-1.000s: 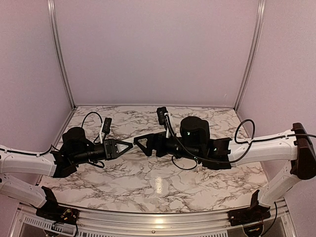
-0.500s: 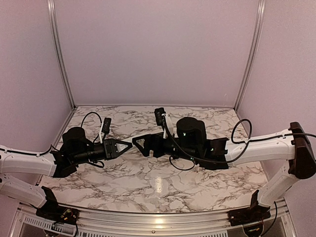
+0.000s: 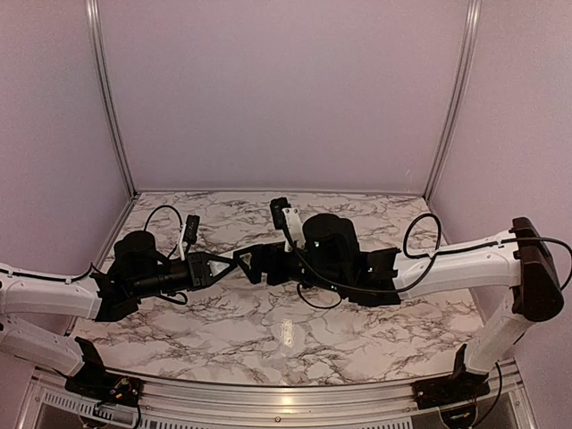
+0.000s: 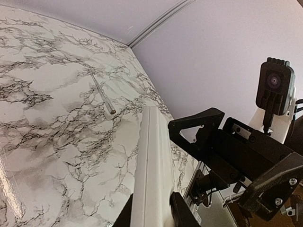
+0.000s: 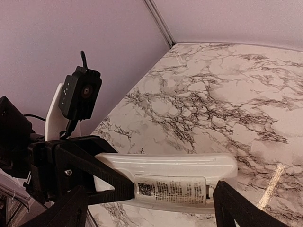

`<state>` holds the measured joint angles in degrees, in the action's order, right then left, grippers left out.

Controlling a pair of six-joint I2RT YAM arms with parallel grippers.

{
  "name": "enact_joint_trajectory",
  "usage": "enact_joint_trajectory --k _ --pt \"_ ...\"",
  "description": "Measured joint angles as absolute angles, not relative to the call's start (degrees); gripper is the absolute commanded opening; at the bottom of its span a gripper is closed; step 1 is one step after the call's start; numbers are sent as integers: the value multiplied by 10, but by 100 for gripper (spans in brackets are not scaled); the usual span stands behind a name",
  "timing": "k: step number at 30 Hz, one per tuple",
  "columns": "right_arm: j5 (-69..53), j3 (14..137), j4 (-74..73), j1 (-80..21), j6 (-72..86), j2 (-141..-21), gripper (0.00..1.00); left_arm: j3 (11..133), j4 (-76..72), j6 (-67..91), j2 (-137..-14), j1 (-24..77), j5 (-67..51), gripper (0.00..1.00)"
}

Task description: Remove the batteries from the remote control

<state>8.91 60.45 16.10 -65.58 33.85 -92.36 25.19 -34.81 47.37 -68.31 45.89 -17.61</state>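
The remote control (image 5: pixel 165 187) is a slim white bar with rounded ends and a dark-printed label panel on one face. It is held level above the table (image 5: pixel 227 94), one end clamped in the left gripper (image 4: pixel 152 213).

A table top (image 3: pixel 268 331) of white marble pattern with dark grey veins forms the floor of a small booth. Plain pale lilac walls close it in: a back wall (image 3: pixel 286 89) and a side wall (image 3: pixel 45 134) at either hand. Aluminium uprights (image 3: pixel 107 98) stand at the table's two far corners, and an aluminium rail (image 3: pixel 268 407) runs along its near edge. A soft glare (image 3: pixel 288 332) lies on the marble towards that edge.
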Motion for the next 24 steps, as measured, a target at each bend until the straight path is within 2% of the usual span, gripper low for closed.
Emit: enact_joint_trajectory --k 24 --pt "84 628 154 -658 348 -965 91 246 -321 473 -683 458 -154 0"
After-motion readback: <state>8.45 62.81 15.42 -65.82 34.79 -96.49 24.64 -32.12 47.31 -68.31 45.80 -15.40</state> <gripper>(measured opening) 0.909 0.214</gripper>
